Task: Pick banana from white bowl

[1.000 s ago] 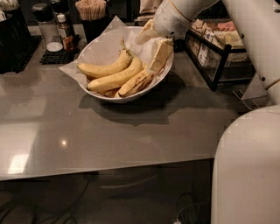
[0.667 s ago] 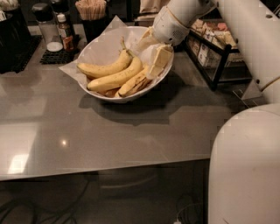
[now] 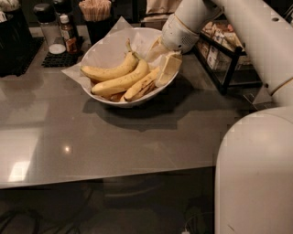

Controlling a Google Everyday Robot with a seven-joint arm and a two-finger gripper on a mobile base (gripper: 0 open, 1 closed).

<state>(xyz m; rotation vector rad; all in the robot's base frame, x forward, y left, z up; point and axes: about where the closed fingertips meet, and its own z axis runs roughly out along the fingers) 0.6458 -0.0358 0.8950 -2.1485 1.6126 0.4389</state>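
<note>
The white bowl [image 3: 98, 51], lined with crinkled white paper, stands at the back of the grey table [image 3: 105, 141]. It holds four bananas. The banana [image 3: 139, 87] with dark brown streaks lies at the front right, next to two cleaner yellow ones [image 3: 114, 77]. My gripper [image 3: 159, 65] reaches down into the bowl's right side from the upper right. Its fingers are apart. One pale finger [image 3: 167, 68] stands in front of the streaked banana's right end and hides its tip. The other finger [image 3: 153, 49] is behind it, over the paper.
A dark tray [image 3: 59, 58] with shakers and bottles and a cup of stir sticks [image 3: 96, 11] stand behind the bowl at the left. A black wire rack [image 3: 224, 55] with packets stands right of it. My white robot body [image 3: 256, 173] fills the lower right.
The gripper has come down a little deeper into the bowl's right side, closer to the streaked banana's end. The bananas and the bowl have not moved.
</note>
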